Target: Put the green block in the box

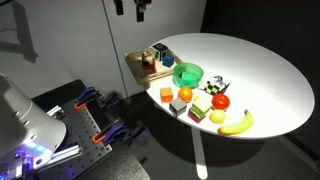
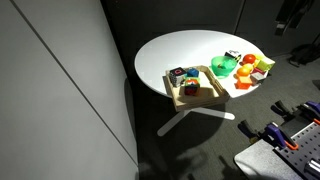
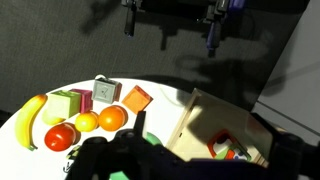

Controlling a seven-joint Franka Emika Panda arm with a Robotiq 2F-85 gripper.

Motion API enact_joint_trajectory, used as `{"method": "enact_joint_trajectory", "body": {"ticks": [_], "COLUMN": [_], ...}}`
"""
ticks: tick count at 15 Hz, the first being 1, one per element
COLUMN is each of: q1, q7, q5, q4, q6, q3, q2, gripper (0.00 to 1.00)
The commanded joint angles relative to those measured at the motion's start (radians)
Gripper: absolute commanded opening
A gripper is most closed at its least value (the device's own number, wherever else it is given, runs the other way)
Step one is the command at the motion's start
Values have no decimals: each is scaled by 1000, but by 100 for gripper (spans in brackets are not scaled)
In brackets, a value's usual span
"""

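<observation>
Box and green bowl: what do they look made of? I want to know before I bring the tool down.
The box looks like light, unfinished wood: it is pale tan and matte, with flat low walls. The green bowl is probably plastic, judging by its even saturated colour and slight sheen, but it is too small in view to be sure.

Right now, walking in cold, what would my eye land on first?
A white round table with a bright huddle of toys: a yellow banana, a red tomato and a green bowl. Beside the bowl lies a light-wood box with small coloured blocks in it; the robot's fingers hang open above.
</observation>
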Motion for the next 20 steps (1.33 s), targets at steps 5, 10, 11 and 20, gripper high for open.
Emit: {"method": "enact_joint_trajectory", "body": {"ticks": [5,10,11,20], "q1": [-27,-58,-60,-57], "q7": [89,212,225,219], "q5": [28,-11,-14,-16], "q4": [102,215,240,437], "q6": [216,288,292,277], "q3": [-6,2,0,-22], "q2": [181,356,391,633], "gripper": [100,100,100,100]}}
